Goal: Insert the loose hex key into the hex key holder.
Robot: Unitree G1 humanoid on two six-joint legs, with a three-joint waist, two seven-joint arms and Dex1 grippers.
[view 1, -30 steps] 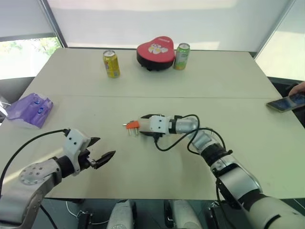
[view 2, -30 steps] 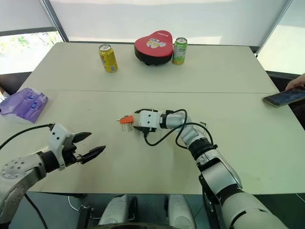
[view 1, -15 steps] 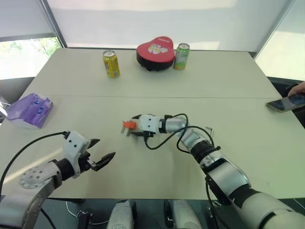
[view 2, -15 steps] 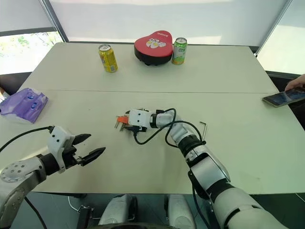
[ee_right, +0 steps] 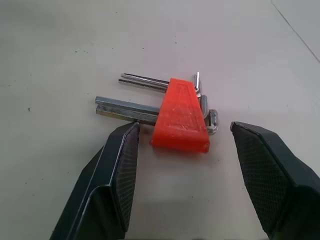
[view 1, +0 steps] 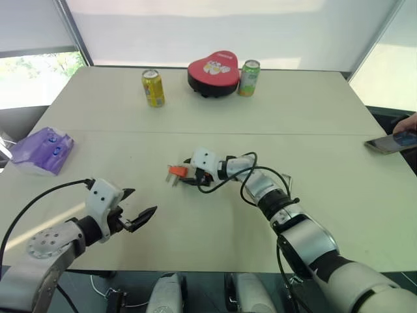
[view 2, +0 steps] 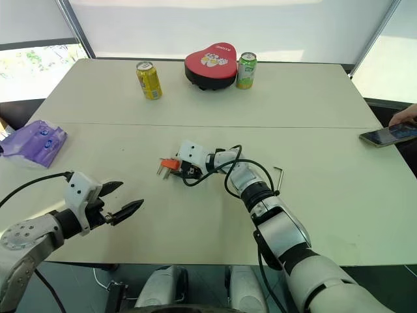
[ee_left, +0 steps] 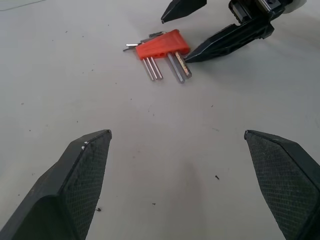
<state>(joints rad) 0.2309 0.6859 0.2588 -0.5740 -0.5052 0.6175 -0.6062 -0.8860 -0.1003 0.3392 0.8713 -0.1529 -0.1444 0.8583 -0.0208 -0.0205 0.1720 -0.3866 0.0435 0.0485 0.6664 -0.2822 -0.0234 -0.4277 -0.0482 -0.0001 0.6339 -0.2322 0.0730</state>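
Observation:
The hex key holder [ee_right: 180,117], a small orange-red block with short silver keys sticking out, lies flat on the table's middle [view 1: 176,171]. My right gripper [ee_right: 184,127] is open, low over the table, with one finger on each side of the holder; one fingertip [ee_right: 131,131] rests against a protruding key. The loose hex key [view 2: 279,176], a thin grey L-shaped rod, lies on the table to the right of my right forearm. My left gripper [view 1: 143,201] hovers open and empty at the near left, pointing toward the holder [ee_left: 162,45].
At the far edge stand a yellow can [view 1: 153,88], a red heart-shaped tin [view 1: 213,72] and a green can [view 1: 248,77]. A purple bag [view 1: 44,149] lies at the left. A person's hand holds a phone [view 1: 393,140] at the right edge. A black cable [view 1: 251,189] loops beside my right wrist.
My right gripper has moved left, rolled, and come to straddle the holder. The loose hex key has come into sight beside the forearm. The left arm has stayed still.

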